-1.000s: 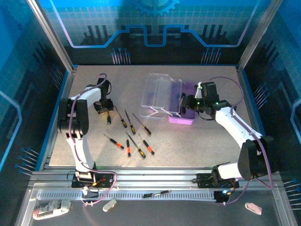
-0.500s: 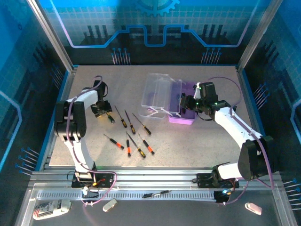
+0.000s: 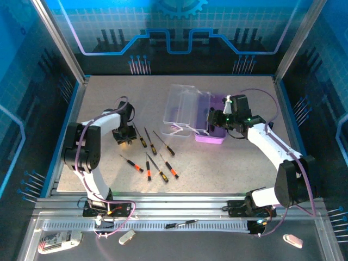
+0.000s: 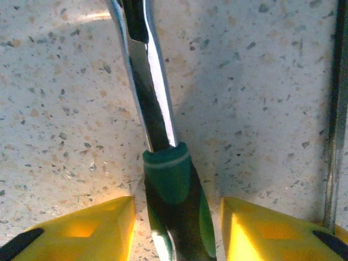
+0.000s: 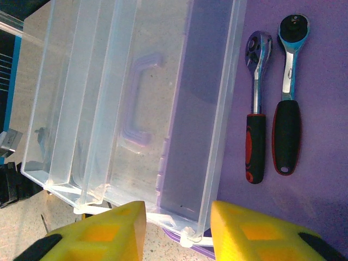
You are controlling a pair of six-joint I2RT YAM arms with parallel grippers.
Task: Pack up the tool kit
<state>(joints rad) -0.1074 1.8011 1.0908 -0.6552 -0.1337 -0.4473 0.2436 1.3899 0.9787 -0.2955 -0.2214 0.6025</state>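
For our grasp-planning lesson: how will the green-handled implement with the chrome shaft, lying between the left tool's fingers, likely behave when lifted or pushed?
Its chrome shaft looks like solid metal, so probably stiff and heavy for its size. That polished surface seems slippery; the green handle likely grips better. The rounded handle may roll if nudged sideways.

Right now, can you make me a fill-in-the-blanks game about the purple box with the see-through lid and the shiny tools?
The see-through plastic lid of the case is ___.
Inside the purple base lie ___ chrome ratchet wrenches.
The chrome tool between the yellow fingers of the left gripper has a ___ handle.
Missing words: open, two, green.
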